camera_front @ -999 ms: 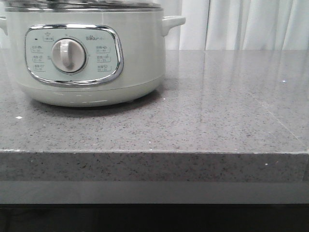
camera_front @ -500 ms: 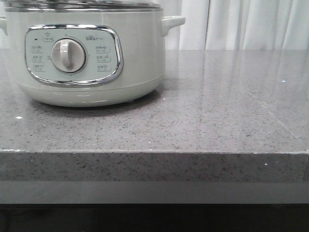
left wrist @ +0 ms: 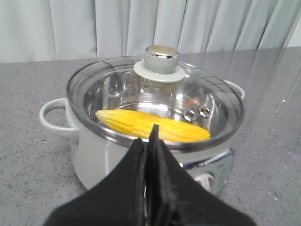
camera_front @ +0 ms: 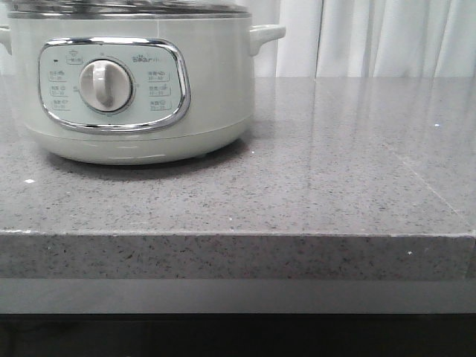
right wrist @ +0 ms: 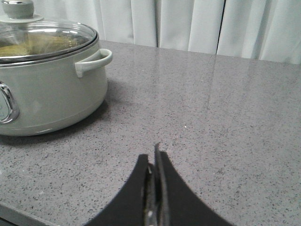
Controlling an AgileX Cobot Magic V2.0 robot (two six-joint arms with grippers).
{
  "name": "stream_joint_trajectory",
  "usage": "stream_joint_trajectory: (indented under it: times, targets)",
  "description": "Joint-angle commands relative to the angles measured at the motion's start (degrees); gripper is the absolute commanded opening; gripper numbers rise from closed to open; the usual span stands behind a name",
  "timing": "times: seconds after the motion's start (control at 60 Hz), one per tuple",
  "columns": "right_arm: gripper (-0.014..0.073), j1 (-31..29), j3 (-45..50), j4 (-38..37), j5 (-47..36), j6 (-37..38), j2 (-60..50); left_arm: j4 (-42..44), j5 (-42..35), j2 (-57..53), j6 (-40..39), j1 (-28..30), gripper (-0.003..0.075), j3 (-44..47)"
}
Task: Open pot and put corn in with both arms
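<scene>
While front view hides inside, corn [left wrist: 153, 125] lies in lidded pot [camera_front: 134, 89] (left wrist); both tools clenched, empty

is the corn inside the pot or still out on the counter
Inside. In the left wrist view the corn lies within the pot, seen through the glass lid that sits closed on the rim.

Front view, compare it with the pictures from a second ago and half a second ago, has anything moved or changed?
Nothing visibly changed. The pot sits in the same place on the grey countertop with its dial at the same setting, and no gripper enters the front view.
</scene>
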Motion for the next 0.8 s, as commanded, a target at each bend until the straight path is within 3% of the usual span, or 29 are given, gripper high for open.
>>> stream_joint_trajectory:
  times: [0.0, 0.35, 0.783]
  targets:
    - [-0.0068, -0.32, -1.69, -0.19, -4.03, -0.26, 0.39, -1.01, -5.11, -5.42, 0.03, -0.14, -0.0018, 1.93]
    - [-0.0068, -0.32, -1.69, -0.19, -4.03, -0.26, 0.39, -1.01, -4.90, -20.89, 0.03, -0.14, -0.0018, 10.49]
    - [-0.0068, -0.32, -1.69, -0.19, -4.03, -0.26, 0.39, -1.01, -4.88, -22.18, 0.03, -0.14, -0.0018, 10.99]
